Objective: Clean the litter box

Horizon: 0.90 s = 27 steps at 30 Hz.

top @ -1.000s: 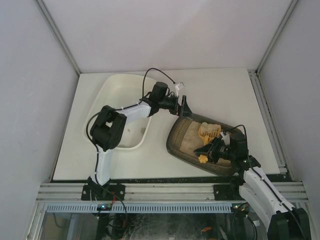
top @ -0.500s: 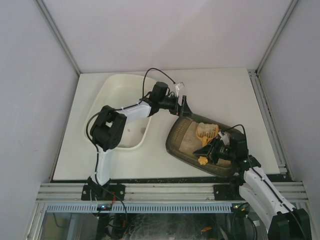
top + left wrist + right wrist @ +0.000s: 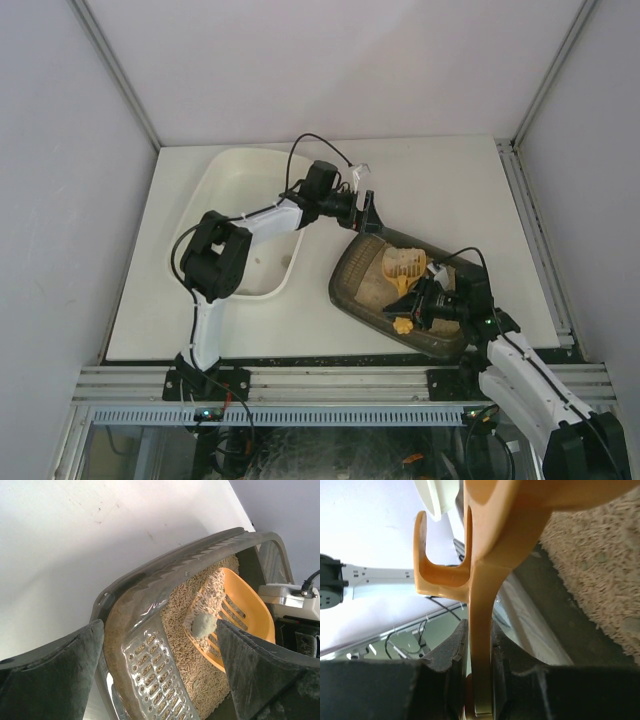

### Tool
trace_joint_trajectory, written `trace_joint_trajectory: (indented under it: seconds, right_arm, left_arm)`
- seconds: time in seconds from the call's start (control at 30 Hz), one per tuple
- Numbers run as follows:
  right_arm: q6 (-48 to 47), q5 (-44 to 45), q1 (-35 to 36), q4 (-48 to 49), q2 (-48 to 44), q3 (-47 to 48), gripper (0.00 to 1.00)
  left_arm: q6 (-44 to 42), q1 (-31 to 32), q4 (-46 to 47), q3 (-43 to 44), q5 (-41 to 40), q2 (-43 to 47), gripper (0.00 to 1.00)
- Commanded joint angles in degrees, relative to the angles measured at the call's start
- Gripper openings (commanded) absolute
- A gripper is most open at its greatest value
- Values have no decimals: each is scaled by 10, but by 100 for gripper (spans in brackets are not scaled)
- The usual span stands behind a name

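Dark brown-grey rounded plastic litter box (image 3: 342, 290) with pale sandy litter is sat on the white table (image 3: 450, 180), right of centre, near the white plastic tub (image 3: 225, 180). Left gripper (image 3: 365, 214): jaws spread wide, box's far rim seen between them, contact can't be told. Right gripper (image 3: 425, 302): jaws pinched on the handle of the orange slotted plastic scoop (image 3: 402, 264), which is loaded with litter and a grey-green clump (image 3: 204, 625).
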<state>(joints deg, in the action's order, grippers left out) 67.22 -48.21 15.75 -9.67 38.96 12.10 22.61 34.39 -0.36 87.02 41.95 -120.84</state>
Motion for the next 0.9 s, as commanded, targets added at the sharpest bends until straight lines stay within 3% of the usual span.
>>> trace_joint_trajectory:
  seconds: [0.0, 0.67, 0.87]
  right_arm:
    - [2, -53, 10, 16, -9, 35, 0]
    - [-33, -81, 11, -51, -91, 39, 0]
    - [-72, -87, 10, -95, -119, 40, 0]
  left_arm:
    - [-37, -1, -110, 12, -47, 0, 100]
    - [-77, -3, -210, 62, -87, 48, 100]
    - [-136, -6, -262, 48, -121, 105, 100]
